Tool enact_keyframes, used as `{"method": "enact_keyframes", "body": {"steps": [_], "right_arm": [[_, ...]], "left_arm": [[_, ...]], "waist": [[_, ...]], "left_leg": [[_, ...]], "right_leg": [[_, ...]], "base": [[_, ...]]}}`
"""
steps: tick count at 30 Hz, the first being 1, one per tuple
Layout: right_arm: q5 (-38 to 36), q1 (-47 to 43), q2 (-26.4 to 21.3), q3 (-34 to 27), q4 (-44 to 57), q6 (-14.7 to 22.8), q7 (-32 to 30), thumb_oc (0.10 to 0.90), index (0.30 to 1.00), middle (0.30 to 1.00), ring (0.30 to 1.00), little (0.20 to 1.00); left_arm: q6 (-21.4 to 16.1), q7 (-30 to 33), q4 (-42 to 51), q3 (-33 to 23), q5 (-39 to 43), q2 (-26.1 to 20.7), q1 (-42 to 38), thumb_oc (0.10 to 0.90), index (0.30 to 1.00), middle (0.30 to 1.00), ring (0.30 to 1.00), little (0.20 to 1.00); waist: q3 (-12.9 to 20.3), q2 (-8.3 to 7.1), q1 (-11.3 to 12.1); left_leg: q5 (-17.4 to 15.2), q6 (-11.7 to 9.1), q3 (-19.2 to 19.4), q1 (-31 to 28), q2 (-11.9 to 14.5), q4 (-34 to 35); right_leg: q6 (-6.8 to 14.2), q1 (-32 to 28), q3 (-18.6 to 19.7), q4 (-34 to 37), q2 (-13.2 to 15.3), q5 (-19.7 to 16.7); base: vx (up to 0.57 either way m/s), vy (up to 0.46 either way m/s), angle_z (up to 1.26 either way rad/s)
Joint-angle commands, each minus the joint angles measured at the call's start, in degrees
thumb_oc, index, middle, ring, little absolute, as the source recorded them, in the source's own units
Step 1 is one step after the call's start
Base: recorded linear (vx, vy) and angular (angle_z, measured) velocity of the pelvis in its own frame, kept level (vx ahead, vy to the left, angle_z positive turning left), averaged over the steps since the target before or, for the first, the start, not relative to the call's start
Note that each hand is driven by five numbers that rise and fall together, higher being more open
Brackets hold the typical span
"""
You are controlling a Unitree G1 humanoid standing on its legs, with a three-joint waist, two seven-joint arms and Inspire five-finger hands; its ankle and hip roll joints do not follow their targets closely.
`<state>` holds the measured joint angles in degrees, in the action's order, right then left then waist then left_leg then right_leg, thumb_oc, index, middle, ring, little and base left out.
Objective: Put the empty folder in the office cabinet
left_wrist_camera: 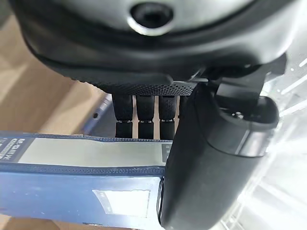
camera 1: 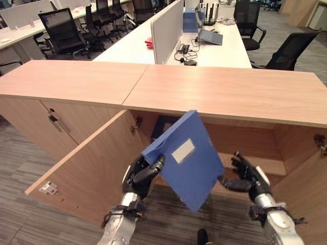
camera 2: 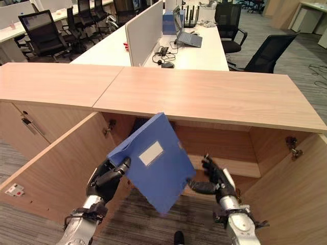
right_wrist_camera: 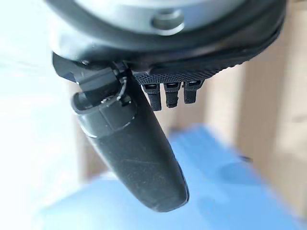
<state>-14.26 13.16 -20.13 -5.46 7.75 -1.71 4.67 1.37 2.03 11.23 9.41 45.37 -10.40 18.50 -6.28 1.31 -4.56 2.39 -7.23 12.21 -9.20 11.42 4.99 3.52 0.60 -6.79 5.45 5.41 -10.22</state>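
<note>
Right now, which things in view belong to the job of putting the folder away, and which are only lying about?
For the job:
blue flat folder, pinched by the left hand
open wooden cabinet
right hand, open beside the folder

Lying about:
black office chairs
open laptop
black headset

No print is reading clearly anywhere. The folder (camera 1: 185,159) is showing a blank white label (camera 1: 183,151) on its cover, and its spine label (left_wrist_camera: 91,152) is carrying small marks at one end (too blurred to make out). A tag (camera 1: 48,188) is sitting on the door (camera 1: 87,171), unreadable.
</note>
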Motion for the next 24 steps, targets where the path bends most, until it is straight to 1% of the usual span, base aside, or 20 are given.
{"method": "enact_keyframes", "body": {"steps": [1,3,5,7,9,10,11,12,14,15,16,17,18,21,24], "right_arm": [[-2.17,-8.51,-1.32,-5.44,9.15,6.83,-1.7,0.8,0.9,0.9,0.9,0.9],[-3.22,-10.25,-0.28,-6.91,13.15,7.02,-2.6,0.8,0.9,0.9,0.9,0.9],[-3.13,-10.45,-0.19,-7.25,13.8,6.94,-2.63,0.8,0.9,0.9,0.9,0.9],[-0.78,-10.87,-2.23,-8.01,13.63,6.77,-2.8,0.8,0.9,0.9,0.9,0.9],[-0.62,-11.19,-2.7,-7.56,13.13,6.58,-2.28,0.8,0.9,0.9,0.9,0.9],[-1.13,-11.74,-3.01,-5.88,12.14,6.43,-1.43,0.8,0.9,0.9,0.9,0.9],[-1.15,-11.79,-3.02,-5.86,12.08,6.46,-1.42,0.8,0.9,0.9,0.9,0.9],[-1.91,-12.21,-3.19,-4.38,11.79,6.29,-0.56,0.8,0.9,0.9,0.9,0.9],[-4.33,-13.49,-3.47,-0.81,10.88,6.15,1.16,0.8,0.9,0.9,0.9,0.9],[-7.0,-14.94,-3.56,2.7,9.53,6.19,2.51,0.8,0.9,0.9,0.9,0.9],[-7.07,-15.09,-3.57,2.69,9.41,6.25,2.55,0.8,0.9,0.9,0.9,0.9],[-8.73,-16.36,-4.28,5.37,7.61,6.18,3.51,0.8,0.9,0.9,0.9,0.9],[-9.24,-17.16,-5.03,6.52,7.01,6.1,4.04,0.8,0.9,0.9,0.9,0.9],[-9.58,-17.89,-6.43,7.24,5.55,6.08,4.37,0.8,0.9,0.9,0.9,0.9],[-9.46,-18.17,-6.45,6.58,4.39,5.93,4.49,0.8,0.9,0.9,0.9,0.9]], "left_arm": [[-3.37,-7.36,7.4,0.42,4.53,-1.75,-4.85,0.4,0.3,0.3,0.3,0.3],[-2.79,-7.96,7.38,-0.22,3.97,-3.69,-3.82,0.4,0.3,0.3,0.3,0.3],[-2.65,-8.08,7.49,-0.58,3.77,-4.26,-3.72,0.4,0.3,0.3,0.3,0.3],[-2.55,-8.15,7.93,-1.51,3.16,-5.3,-4.11,0.4,0.3,0.3,0.3,0.3],[-2.61,-8.34,8.19,-1.74,2.85,-5.85,-4.65,0.4,0.3,0.3,0.3,0.3],[-2.65,-8.63,8.14,-1.2,2.63,-6.4,-5.27,0.4,0.3,0.3,0.3,0.3],[-2.65,-8.63,8.14,-1.23,2.63,-6.4,-5.27,0.4,0.3,0.3,0.3,0.3],[-2.64,-8.89,8.05,-0.47,2.74,-7.0,-5.84,0.4,0.3,0.3,0.3,0.3],[-2.1,-10.09,7.43,2.46,4.85,-8.1,-7.18,0.4,0.3,0.3,0.3,0.3],[-1.75,-11.08,6.52,5.32,7.5,-8.99,-8.77,0.4,0.3,0.3,0.3,0.3],[-1.76,-11.08,6.51,5.27,7.56,-9.03,-8.86,0.4,0.3,0.3,0.3,0.3],[-1.57,-11.63,5.77,7.31,9.16,-9.72,-10.72,0.4,0.3,0.3,0.3,0.3],[-1.74,-11.83,5.49,7.99,9.57,-10.17,-11.91,0.4,0.3,0.3,0.3,0.3],[-2.43,-11.65,6.27,7.27,8.74,-12.02,-13.31,0.4,0.3,0.3,0.3,0.3],[-2.96,-11.74,6.63,6.26,8.05,-12.25,-14.1,0.4,0.3,0.3,0.3,0.3]], "waist": [[-0.77,-0.5,-0.83],[-0.65,-0.49,-0.79],[-0.59,-0.59,-0.75],[-0.45,-0.71,-0.59],[-0.36,-0.82,-0.43],[-0.24,-0.87,-0.26],[-0.24,-0.88,-0.28],[-0.17,-0.89,-0.2],[-0.02,-0.9,-0.16],[0.09,-0.81,-0.04],[0.03,-0.9,-0.04],[0.34,-1.01,0.04],[0.42,-1.0,0.07],[0.68,-0.97,0.22],[0.9,-0.95,0.24]], "left_leg": [[-4.71,1.08,-2.93,-2.18,2.11,0.01],[-4.83,1.13,-2.8,-2.17,2.14,0.01],[-4.83,1.14,-2.8,-2.14,2.12,0.01],[-4.79,1.11,-2.79,-2.09,2.13,0.01],[-4.78,1.05,-2.8,-2.04,2.14,0.01],[-4.78,0.99,-2.9,-2.0,2.1,0.01],[-4.78,1.0,-2.9,-1.98,2.1,0.01],[-4.76,0.95,-2.92,-1.98,2.1,0.01],[-4.75,0.8,-2.91,-2.05,2.09,0.01],[-5.14,0.63,-2.83,-2.46,2.21,0.01],[-4.88,0.66,-2.86,-2.29,2.13,0.01],[-4.88,0.56,-2.91,-2.32,2.11,0.01],[-4.9,0.5,-2.96,-2.32,2.09,0.01],[-4.85,0.39,-3.0,-2.26,2.09,0.01],[-4.85,0.34,-3.01,-2.26,2.04,0.01]], "right_leg": [[2.03,-5.28,-0.51,-0.45,2.66,5.96],[2.02,-5.26,-0.43,-0.45,2.68,5.86],[2.02,-5.23,-0.42,-0.45,2.67,5.82],[2.04,-5.17,-0.44,-0.45,2.69,5.69],[2.08,-5.09,-0.47,-0.45,2.71,5.62],[2.13,-5.04,-0.5,-0.45,2.7,5.57],[2.13,-5.02,-0.49,-0.45,2.71,5.57],[2.15,-5.02,-0.5,-0.45,2.7,5.57],[2.25,-5.1,-0.5,-0.45,2.7,5.61],[2.37,-5.56,-0.51,-0.45,2.57,5.9],[2.31,-5.39,-0.48,-0.45,2.64,5.69],[2.37,-5.45,-0.5,-0.45,2.72,5.66],[2.39,-5.51,-0.53,-0.45,2.73,5.69],[2.44,-5.59,-0.57,-0.45,2.74,5.72],[2.41,-5.64,-0.59,-0.45,2.73,5.74]], "base": [[0.0,0.0,0.0],[0.0,0.0,0.0],[-0.01,0.004,-0.04],[0.0,0.0,0.0],[0.0,0.0,0.0],[0.0,0.0,0.0],[0.0,0.0,0.0],[0.0,0.0,0.0],[0.0,0.0,0.0],[0.0,0.0,0.0],[0.0,0.0,0.0],[0.0,0.0,0.0],[0.0,0.0,0.0],[0.0,0.0,0.0],[0.0,0.0,0.0]]}}
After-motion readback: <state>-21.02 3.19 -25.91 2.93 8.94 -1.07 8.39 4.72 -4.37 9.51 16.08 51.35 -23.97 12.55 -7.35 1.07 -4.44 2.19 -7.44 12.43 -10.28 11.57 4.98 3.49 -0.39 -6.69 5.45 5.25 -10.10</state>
